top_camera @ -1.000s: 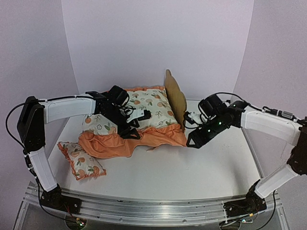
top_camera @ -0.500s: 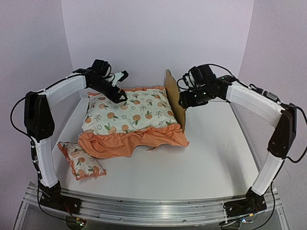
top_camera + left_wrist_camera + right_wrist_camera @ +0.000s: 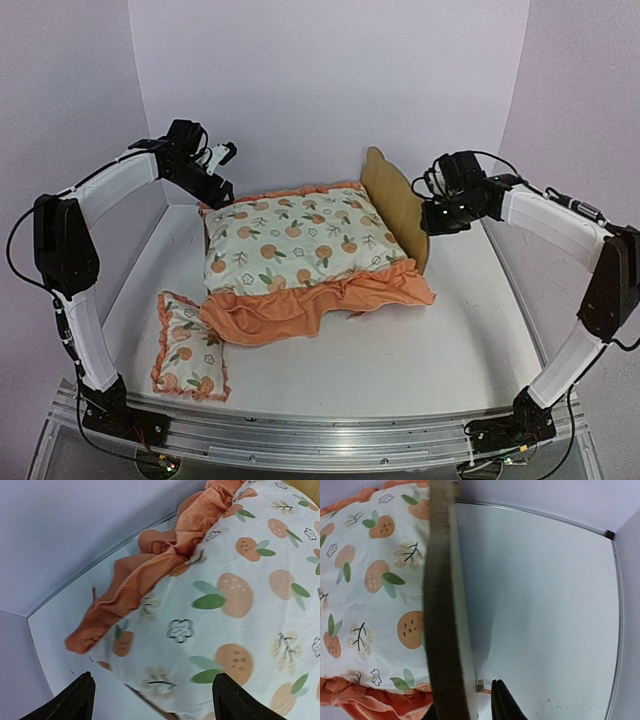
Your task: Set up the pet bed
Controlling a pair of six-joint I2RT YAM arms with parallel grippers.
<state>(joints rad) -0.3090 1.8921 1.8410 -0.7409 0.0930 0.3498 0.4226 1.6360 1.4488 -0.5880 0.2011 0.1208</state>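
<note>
Top external view: I see the pet bed [image 3: 395, 205] at the middle of the table [image 3: 460, 340], its length running roughly from 9 o'clock to 3 o'clock.
Headboard [image 3: 442, 605]: it stands upright at the 3 o'clock end of the pet bed. It is light wood with a scalloped top edge.
Mattress cushion [image 3: 295, 250]: it lies on the pet bed and hides the base from me. Its orange ruffle spills over the 6 o'clock side onto the table.
Pillow [image 3: 188, 345]: it lies flat on the table at 8 o'clock. It is off the pet bed and just beside the ruffle.
Left gripper [image 3: 220, 165]: it sits at 10 o'clock, over the far corner of the mattress cushion at the end away from the headboard.
Left gripper state: in the left wrist view I see both fingertips [image 3: 82, 697] spread wide. The ruffled corner of the cushion is in view beyond them and nothing is held between them.
Right gripper [image 3: 432, 215]: it sits at 2 o'clock, against the outer face of the headboard.
Right gripper state: in the right wrist view the headboard edge runs down the frame. One dark finger [image 3: 502, 702] is on its table side, with a narrow gap showing. The other finger is hidden behind the board, so I cannot tell whether the gripper is clamped on the headboard.
</note>
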